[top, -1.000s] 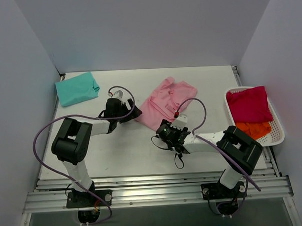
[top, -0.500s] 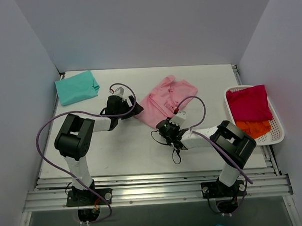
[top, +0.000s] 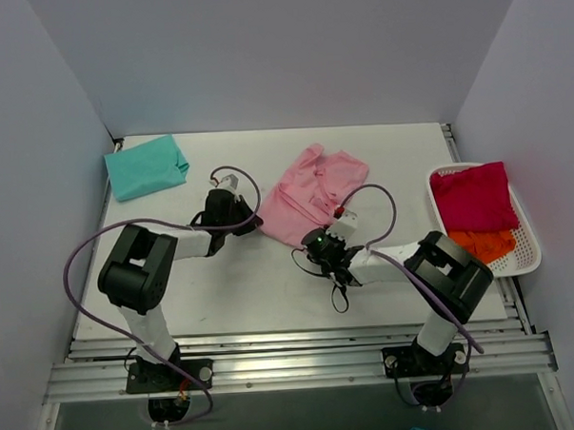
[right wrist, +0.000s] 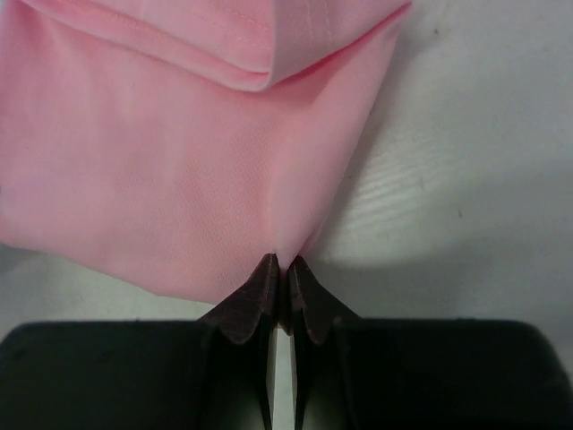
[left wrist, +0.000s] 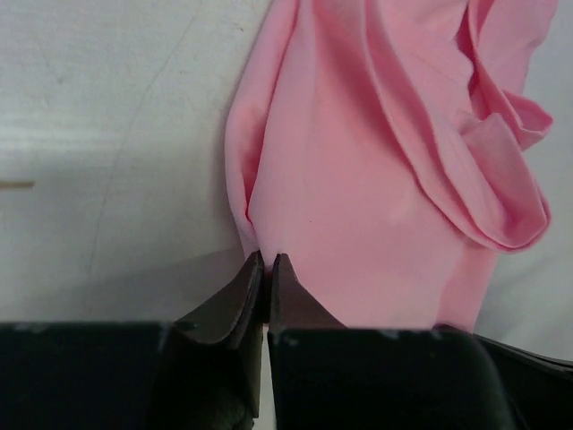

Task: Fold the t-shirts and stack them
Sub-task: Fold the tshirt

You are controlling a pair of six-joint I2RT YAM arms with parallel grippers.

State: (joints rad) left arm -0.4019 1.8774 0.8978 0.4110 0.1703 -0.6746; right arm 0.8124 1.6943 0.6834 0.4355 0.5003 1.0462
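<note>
A crumpled light pink t-shirt [top: 314, 190] lies mid-table. My left gripper [top: 252, 219] is shut on its near-left edge; the left wrist view shows the pink cloth [left wrist: 358, 179] pinched between the closed tips [left wrist: 266, 262]. At the shirt's near-right corner my right gripper [top: 319, 238] is shut too, its tips [right wrist: 280, 265] nipping the pink hem [right wrist: 161, 170]. A folded teal t-shirt [top: 146, 169] rests at the far left. The crimson red t-shirt [top: 473, 197] and the orange t-shirt [top: 483, 245] sit in the basket.
The white mesh basket [top: 530, 247] stands at the table's right edge. Purple cables loop from both arms over the table. Walls close in on the left, back and right.
Both grippers went from open to shut on the pink t-shirt's near edge. The shirt's near edge has drawn in slightly between them.
</note>
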